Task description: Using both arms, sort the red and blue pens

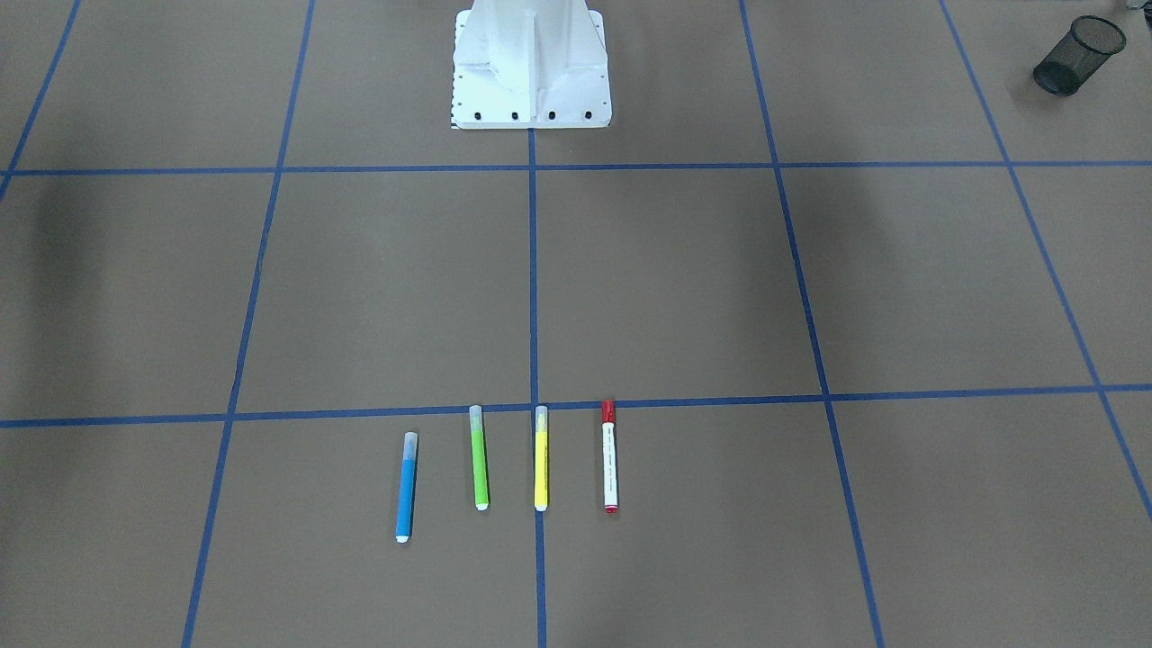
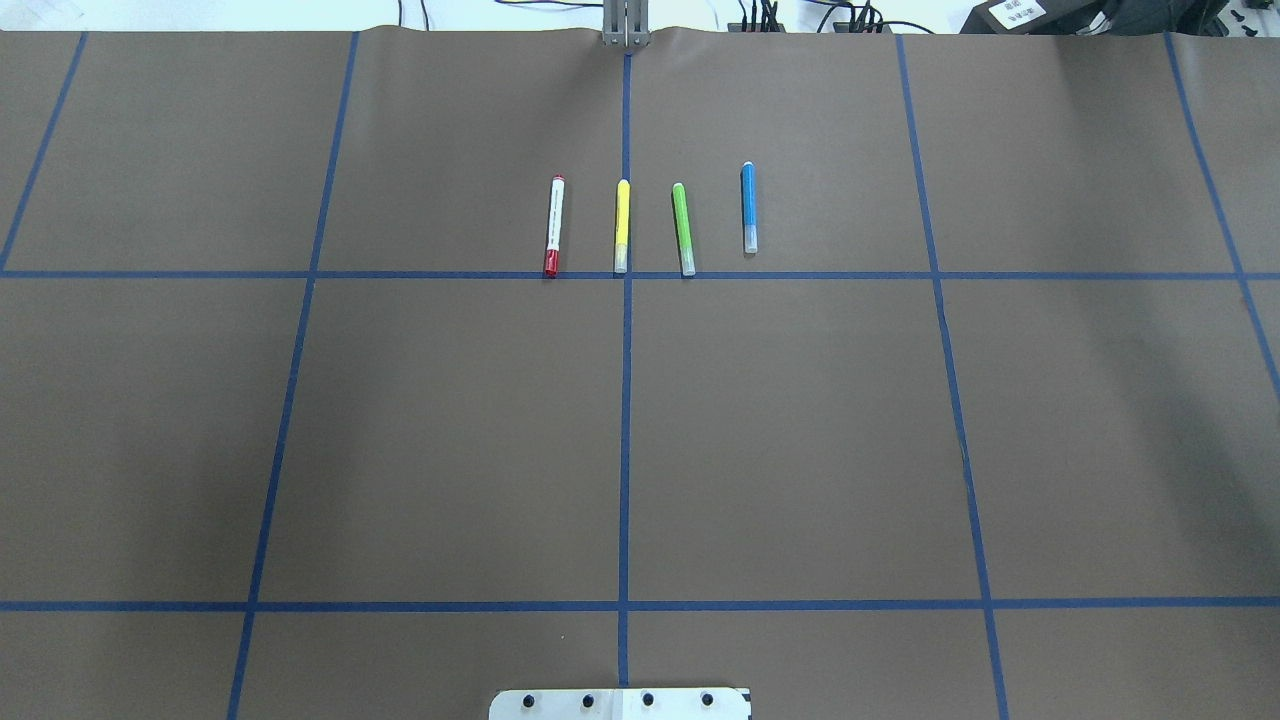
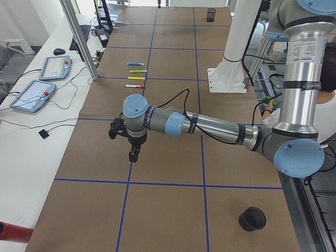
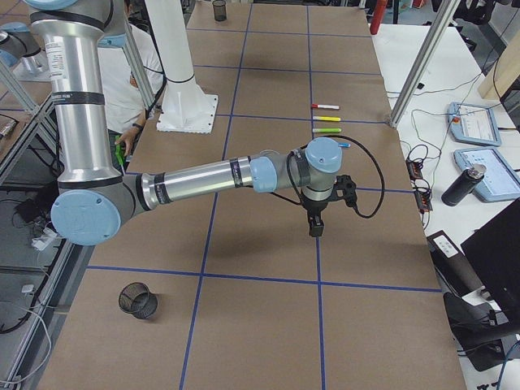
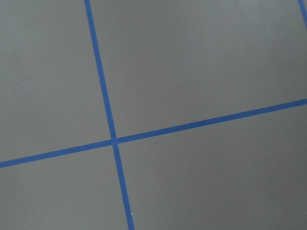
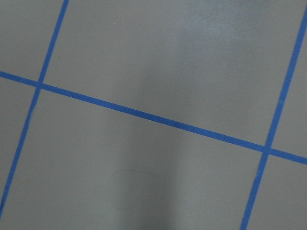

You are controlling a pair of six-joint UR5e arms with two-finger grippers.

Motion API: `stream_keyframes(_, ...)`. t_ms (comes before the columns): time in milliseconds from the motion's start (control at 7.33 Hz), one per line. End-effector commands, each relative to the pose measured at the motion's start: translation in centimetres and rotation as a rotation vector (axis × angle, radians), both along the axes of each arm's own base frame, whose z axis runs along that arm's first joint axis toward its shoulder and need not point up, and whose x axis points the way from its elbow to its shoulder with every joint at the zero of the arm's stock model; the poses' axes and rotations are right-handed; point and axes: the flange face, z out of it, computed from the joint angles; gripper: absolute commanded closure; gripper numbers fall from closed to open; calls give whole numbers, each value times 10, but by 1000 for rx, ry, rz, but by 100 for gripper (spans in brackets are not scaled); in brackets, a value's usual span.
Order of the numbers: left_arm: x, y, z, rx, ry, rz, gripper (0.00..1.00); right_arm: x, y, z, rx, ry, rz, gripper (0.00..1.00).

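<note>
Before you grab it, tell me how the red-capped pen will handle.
The red-capped pen looks round and slim, lying flat on the smooth table, so a sideways nudge would probably roll it. Its straight barrel suggests stiffness. Being thin, it is likely light and may slip from a loose pinch.

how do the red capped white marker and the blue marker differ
White-barrelled marker with red cap ends the row on the robot's left; blue-barrelled marker with clear cap ends its right. The white one's cap reaches the blue tape line; the blue one stops short. Both lie flat, caps toward the robot.
</note>
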Motion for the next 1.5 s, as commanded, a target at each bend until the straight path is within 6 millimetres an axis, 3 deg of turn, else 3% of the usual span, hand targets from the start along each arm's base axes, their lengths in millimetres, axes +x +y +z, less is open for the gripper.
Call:
stream_keyframes(0,1,21,15,-50,19,-52,0,-4,3,4,-36,4,25,0)
stream_keyframes(273,6,24,6,-5,79,-29,0,-30,3,2,-32,5,-23,0)
stream_keyframes(545,6,29,12,-9,78,-27,0,-30,3,2,-35,2,-21,0)
stream_keyframes(955,7,27,7,21,82,-28,1,-31,6,0,-42,-24,-26,0)
stream_keyframes(1364,9,23,-4,36,86,-29,1,-30,24,9,-7,-51,-32,0)
